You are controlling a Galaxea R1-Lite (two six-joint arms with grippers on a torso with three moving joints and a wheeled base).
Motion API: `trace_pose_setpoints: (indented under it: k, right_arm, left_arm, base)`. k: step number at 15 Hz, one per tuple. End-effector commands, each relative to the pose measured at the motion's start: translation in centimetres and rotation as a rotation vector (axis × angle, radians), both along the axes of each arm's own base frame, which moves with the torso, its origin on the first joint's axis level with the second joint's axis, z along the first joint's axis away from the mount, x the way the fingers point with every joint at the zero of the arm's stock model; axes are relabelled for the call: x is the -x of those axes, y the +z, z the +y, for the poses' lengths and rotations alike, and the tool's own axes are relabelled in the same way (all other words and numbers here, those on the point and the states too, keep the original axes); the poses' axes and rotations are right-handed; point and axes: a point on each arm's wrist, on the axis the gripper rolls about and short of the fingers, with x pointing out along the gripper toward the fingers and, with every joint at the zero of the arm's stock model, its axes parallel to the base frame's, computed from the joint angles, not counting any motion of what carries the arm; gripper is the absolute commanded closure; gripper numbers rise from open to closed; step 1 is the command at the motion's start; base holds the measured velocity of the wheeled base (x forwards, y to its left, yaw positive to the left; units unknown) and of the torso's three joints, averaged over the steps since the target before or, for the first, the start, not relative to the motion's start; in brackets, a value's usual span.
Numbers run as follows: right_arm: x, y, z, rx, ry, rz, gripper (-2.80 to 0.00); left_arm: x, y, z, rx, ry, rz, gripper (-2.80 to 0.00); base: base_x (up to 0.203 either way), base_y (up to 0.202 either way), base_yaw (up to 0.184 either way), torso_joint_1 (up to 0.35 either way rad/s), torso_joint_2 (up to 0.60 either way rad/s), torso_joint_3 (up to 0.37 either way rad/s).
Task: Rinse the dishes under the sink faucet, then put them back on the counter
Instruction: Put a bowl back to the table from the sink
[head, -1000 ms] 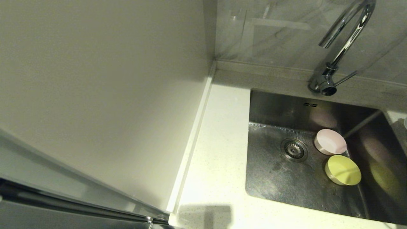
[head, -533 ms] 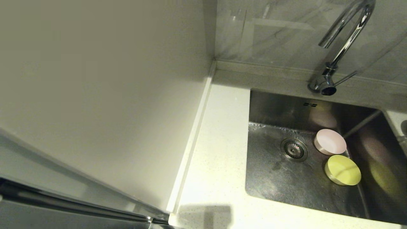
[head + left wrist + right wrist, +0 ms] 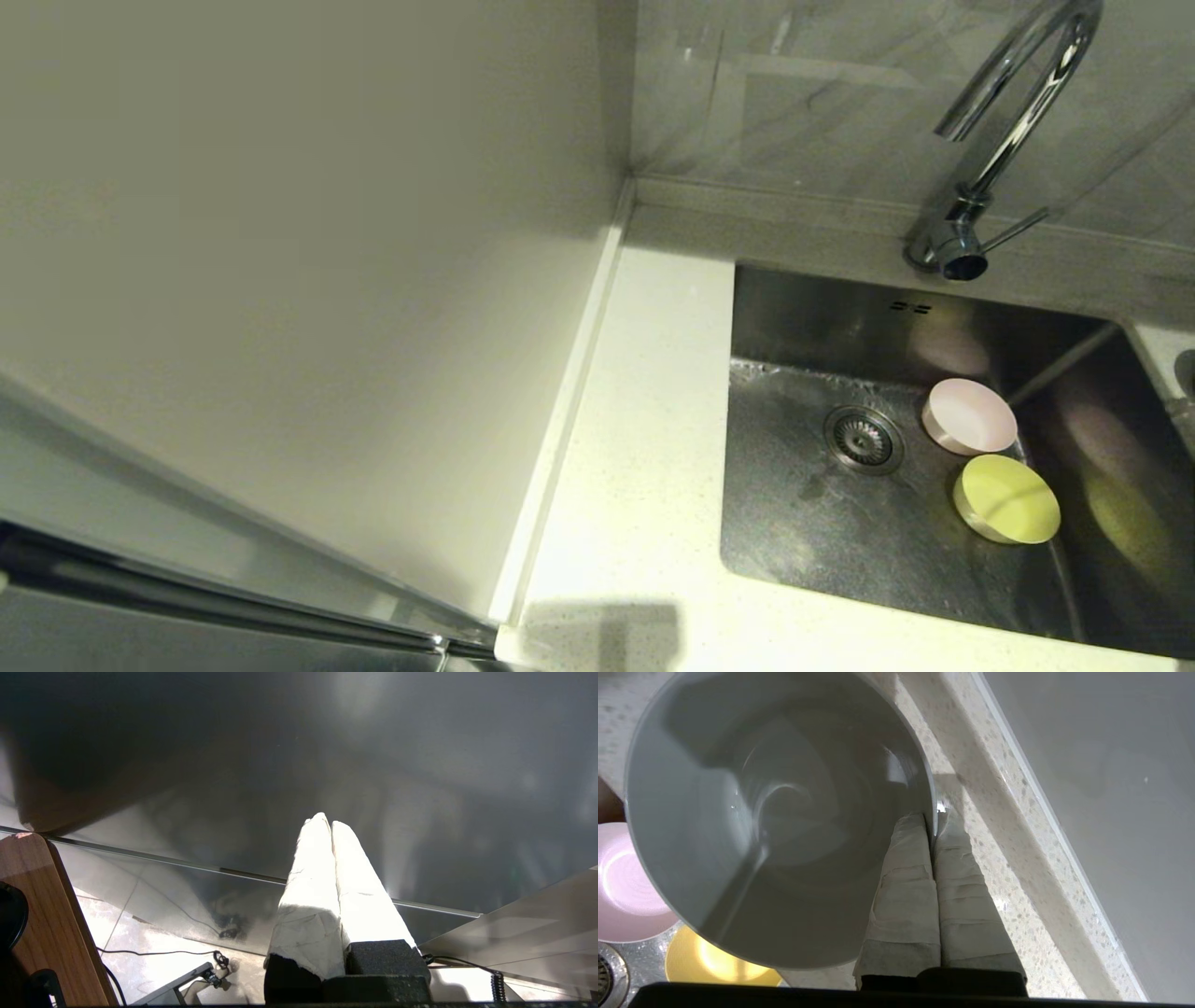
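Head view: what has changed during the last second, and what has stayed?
Only at the right edge, beside the sink, a pale shape gave way to a darker shape. The pink bowl, the yellow-green bowl and the faucet stayed. The right gripper holds the pale bowl by its rim.

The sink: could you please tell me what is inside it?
In the sink, a pink bowl and yellow-green bowl lie beside the drain; its right end is cut off.
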Motion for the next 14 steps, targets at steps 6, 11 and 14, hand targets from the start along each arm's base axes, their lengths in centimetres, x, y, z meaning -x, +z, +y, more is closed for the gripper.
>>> trace_pose_setpoints:
  k: [6, 11, 14]
  right_arm:
    - [-0.17, 0.07, -0.07, 0.042, 0.029, 0.019, 0.0]
    - [-0.39, 0.81, -0.3, 0.085, 0.028, -0.02, 0.0]
    - [-0.57, 0.52, -0.19, 0.101, 0.032, 0.014, -2.8]
  left_arm:
    - [-0.02, -0.08, 0.0, 0.0, 0.0, 0.003, 0.0]
    - [-0.02, -0.08, 0.0, 0.0, 0.0, 0.003, 0.0]
    - [-0.02, -0.08, 0.0, 0.0, 0.0, 0.003, 0.0]
  base:
    - [0.0, 0.0, 0.0, 0.0, 0.0, 0.0]
    - [0.0, 0.0, 0.0, 0.0, 0.0, 0.0]
    - [0.0, 0.0, 0.0, 0.0, 0.0, 0.0]
